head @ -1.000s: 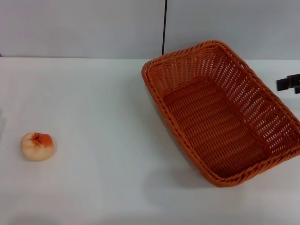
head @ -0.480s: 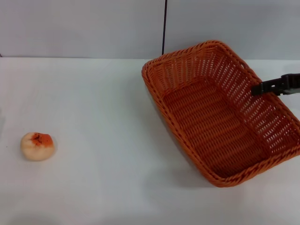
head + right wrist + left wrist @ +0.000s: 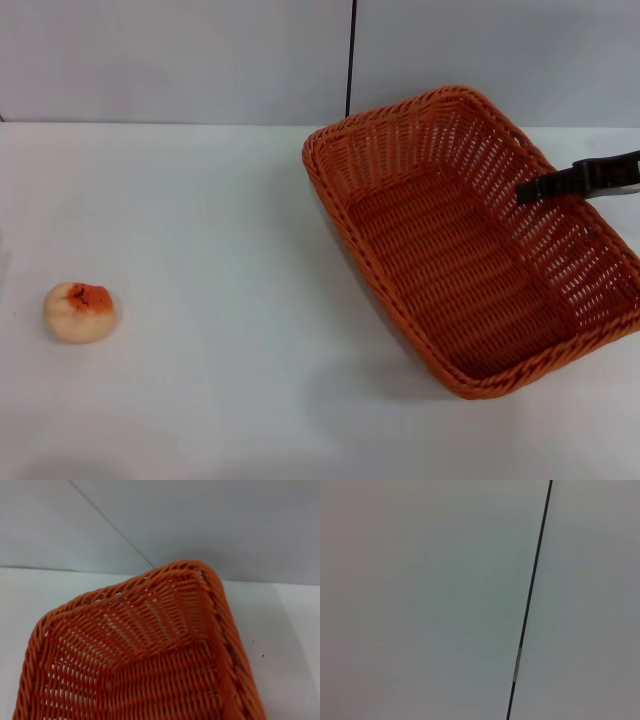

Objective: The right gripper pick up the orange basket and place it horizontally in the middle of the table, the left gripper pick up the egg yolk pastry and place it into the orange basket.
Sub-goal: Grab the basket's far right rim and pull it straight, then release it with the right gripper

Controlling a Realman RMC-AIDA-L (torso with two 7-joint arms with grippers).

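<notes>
The orange basket lies at an angle on the right half of the white table, with nothing in it. My right gripper reaches in from the right edge, its black tip over the inside of the basket's far right wall. The right wrist view looks down into a corner of the orange basket. The egg yolk pastry sits alone near the table's left edge, far from both. My left gripper is out of view; its wrist view holds only a wall.
A grey wall with a black vertical seam stands behind the table's far edge. Bare tabletop stretches between the pastry and the basket.
My right gripper has come in from the right edge and moved left over the basket's right wall. Basket and pastry have not moved.
</notes>
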